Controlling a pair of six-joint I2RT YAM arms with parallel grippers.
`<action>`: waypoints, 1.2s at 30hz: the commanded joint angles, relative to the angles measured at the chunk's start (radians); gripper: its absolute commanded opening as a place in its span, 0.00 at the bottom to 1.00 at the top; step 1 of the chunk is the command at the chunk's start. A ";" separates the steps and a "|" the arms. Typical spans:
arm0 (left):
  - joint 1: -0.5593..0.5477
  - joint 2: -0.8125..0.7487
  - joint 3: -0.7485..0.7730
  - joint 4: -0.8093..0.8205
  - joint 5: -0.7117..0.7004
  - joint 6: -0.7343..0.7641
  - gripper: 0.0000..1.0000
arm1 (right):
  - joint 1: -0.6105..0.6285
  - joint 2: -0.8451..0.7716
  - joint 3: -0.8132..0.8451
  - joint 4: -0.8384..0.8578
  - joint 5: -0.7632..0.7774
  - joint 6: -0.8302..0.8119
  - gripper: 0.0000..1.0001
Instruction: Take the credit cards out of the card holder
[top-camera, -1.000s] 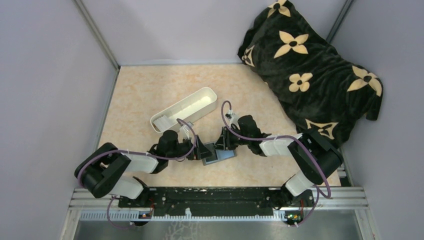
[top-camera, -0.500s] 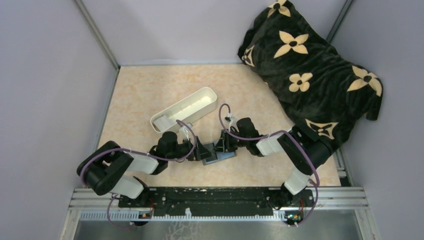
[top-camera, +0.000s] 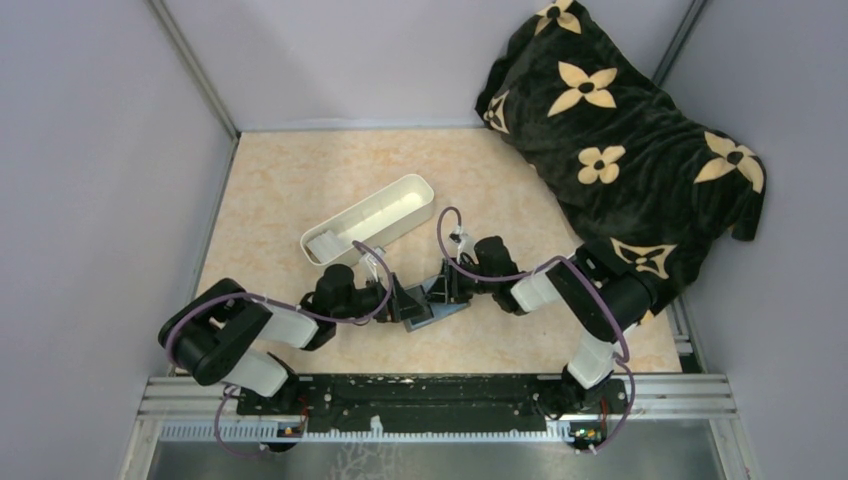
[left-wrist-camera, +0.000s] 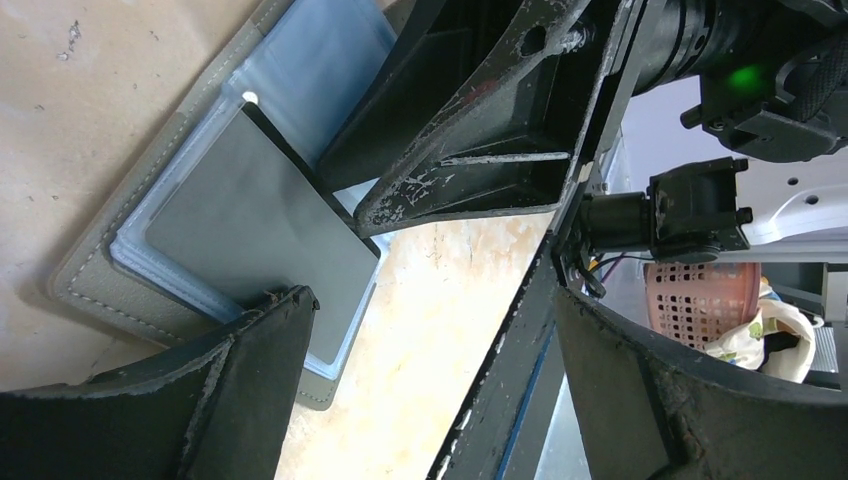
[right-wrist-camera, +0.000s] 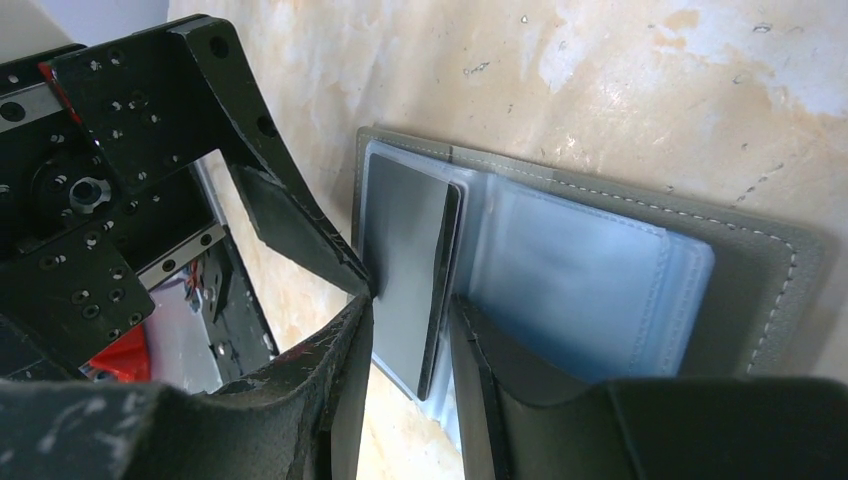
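Observation:
The grey card holder lies open on the table between both grippers. In the right wrist view its blue-grey pockets show, and a black credit card stands raised on one edge out of the left pocket. My right gripper has its jaws drawn narrow round that card's edge. In the left wrist view the same card lies within the holder's rim. My left gripper is open, with one finger pressing down on the holder's corner. Other cards are hidden.
A long white tray lies just behind the left gripper. A black blanket with cream flowers fills the back right corner. Grey walls close the sides. The black rail runs along the near edge.
The right arm's elbow has swung left and forward, and its gripper has come down slightly over the holder. The left arm has barely moved.

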 joint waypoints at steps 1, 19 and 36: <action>0.006 0.030 -0.020 -0.031 -0.005 0.009 0.96 | -0.001 0.018 -0.023 0.066 -0.053 0.023 0.35; 0.006 0.018 -0.046 -0.014 0.002 0.000 0.96 | -0.001 0.014 0.052 -0.022 -0.020 -0.019 0.35; 0.006 -0.058 -0.071 -0.076 -0.025 0.011 0.96 | -0.001 0.089 0.161 -0.116 0.001 -0.082 0.35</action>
